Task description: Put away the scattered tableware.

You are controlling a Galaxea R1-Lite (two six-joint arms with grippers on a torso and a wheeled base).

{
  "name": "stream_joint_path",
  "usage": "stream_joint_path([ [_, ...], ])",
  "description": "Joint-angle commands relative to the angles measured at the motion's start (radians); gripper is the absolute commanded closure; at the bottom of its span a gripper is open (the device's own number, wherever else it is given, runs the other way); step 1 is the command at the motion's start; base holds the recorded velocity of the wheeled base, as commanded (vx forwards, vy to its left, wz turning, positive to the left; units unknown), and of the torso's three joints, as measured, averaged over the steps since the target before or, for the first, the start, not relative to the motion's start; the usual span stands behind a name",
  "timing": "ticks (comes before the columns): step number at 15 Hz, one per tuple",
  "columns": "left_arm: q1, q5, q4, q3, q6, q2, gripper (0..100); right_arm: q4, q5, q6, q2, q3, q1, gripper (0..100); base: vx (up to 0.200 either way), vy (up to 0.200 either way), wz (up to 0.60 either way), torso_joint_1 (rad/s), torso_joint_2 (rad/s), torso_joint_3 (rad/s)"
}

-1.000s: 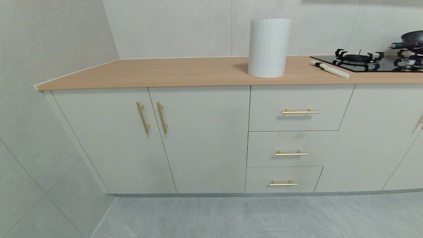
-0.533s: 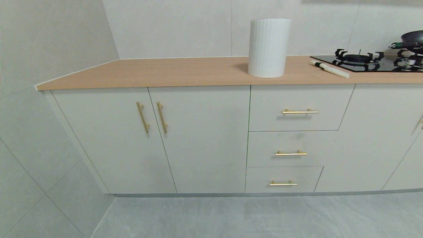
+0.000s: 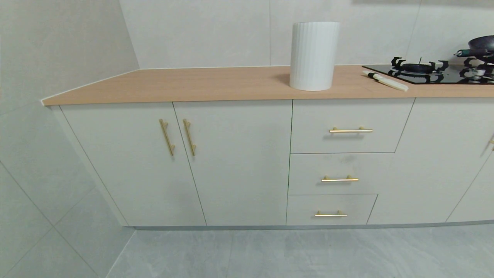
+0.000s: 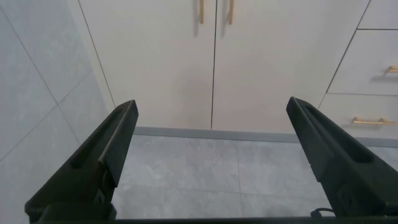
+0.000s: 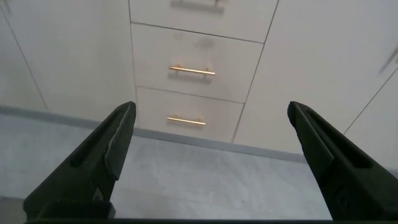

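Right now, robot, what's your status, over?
Left gripper open, right gripper open, both empty. White utensil lies on the countertop, between ribbed white container and stove. Drawers below shut.

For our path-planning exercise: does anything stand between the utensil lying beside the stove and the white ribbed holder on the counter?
Nothing visible does. Bare countertop lies between the utensil and the white ribbed holder. The left gripper and right gripper are both open and low, facing the cabinet fronts.
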Motion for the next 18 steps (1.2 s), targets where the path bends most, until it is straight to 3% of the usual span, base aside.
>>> stream_joint_path([
  [1,0.000,0.000,0.000,0.000,-0.001,0.000,0,0.000,0.000,0.000,-0.001,0.000,0.000,0,0.000,0.000,0.00,0.000,0.00,0.000],
  [18,0.000,0.000,0.000,0.000,-0.001,0.000,0,0.002,0.003,0.000,-0.001,0.000,0.000,0,0.188,0.000,0.00,0.003,0.00,0.001],
])
